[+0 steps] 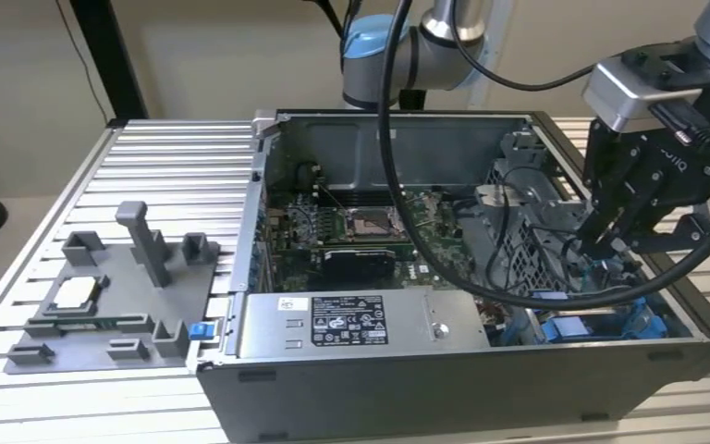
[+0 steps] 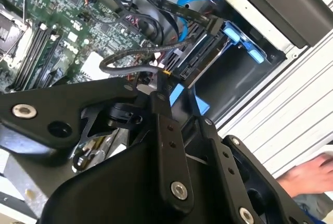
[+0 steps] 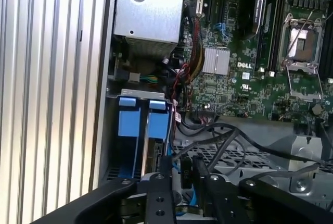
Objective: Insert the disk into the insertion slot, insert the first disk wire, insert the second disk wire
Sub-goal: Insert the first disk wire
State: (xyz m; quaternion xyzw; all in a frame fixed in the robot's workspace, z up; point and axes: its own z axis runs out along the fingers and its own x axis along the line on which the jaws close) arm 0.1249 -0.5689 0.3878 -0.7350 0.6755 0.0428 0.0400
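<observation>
- The disk [image 3: 157,127], clipped in its blue frame, sits on edge in the drive bay [image 3: 112,130]. That is the lower right corner of the case in the exterior view.
- I judge it stiff, fairly heavy for its size and sensitive to knocks. The blue frame's end tabs are the safe place to hold it, not the label or the circuit side.
- The pincer [image 3: 182,164] reaches down beside the bay, at right of centre in the exterior view. It is nearly closed, and appears to pinch a dark wire plug [image 2: 165,79].
- The plug is small and rigid, while its lead is limp and would drag sideways.
- The bay also holds a second blue frame [image 3: 129,125], set slightly apart from the first.
- The computer case [image 1: 454,375] contains the motherboard [image 1: 355,231] at centre and the power supply box [image 1: 343,319] below it.
- A grey fixture [image 1: 145,314] holding small parts lies at lower left on the ribbed bench [image 1: 84,185].
- A person's hand [image 2: 307,174] rests outside the case.
</observation>
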